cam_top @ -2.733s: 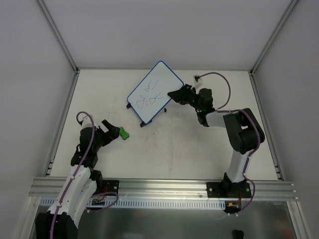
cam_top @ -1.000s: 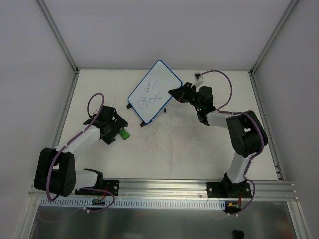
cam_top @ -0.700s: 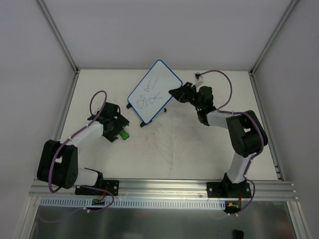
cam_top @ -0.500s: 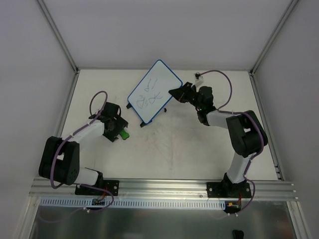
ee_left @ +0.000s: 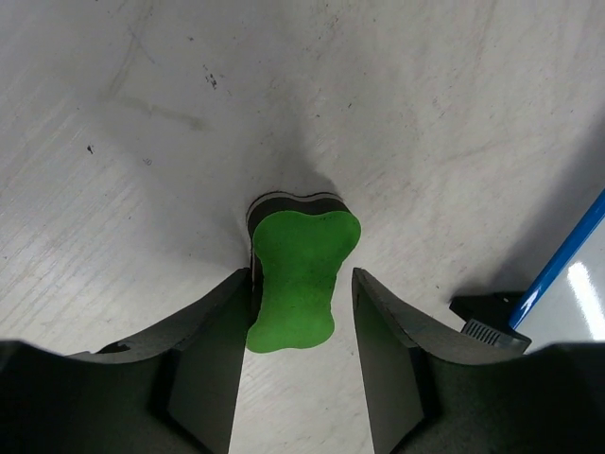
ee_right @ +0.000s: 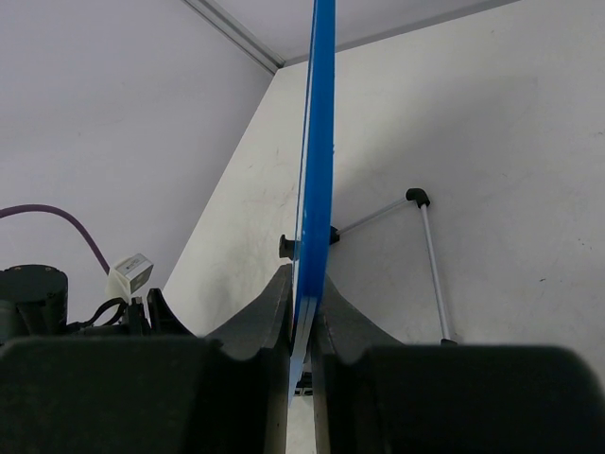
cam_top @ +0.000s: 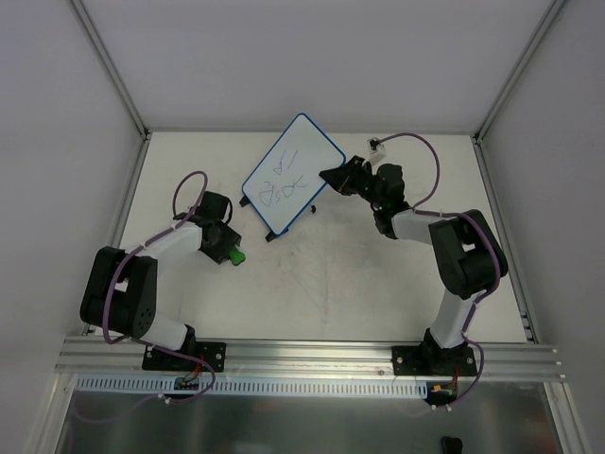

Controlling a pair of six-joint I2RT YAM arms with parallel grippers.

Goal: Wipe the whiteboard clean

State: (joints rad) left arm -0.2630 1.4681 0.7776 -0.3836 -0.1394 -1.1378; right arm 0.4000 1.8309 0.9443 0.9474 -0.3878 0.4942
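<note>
The whiteboard [cam_top: 293,175] stands tilted at the back middle of the table, with blue scribbles on its face. My right gripper [cam_top: 331,177] is shut on its right edge; in the right wrist view the blue rim [ee_right: 317,142] runs straight up from between the jaws of that gripper [ee_right: 302,284]. A green eraser [cam_top: 236,255] with a black underside lies on the table to the left of the board. My left gripper [ee_left: 302,276] straddles the eraser [ee_left: 302,241]: the left finger touches it, and a narrow gap remains at the right finger.
The board's blue corner [ee_left: 558,265] and a black foot [ee_left: 487,317] lie just right of the left gripper. Its wire stand [ee_right: 425,246] rests on the table behind it. White walls close in the table [cam_top: 378,284] on three sides, and an aluminium rail [cam_top: 302,355] runs along the near edge.
My left arm swung in over the green eraser and came down around it, and its jaws have narrowed from wide open. The right gripper and the whiteboard have held still.
</note>
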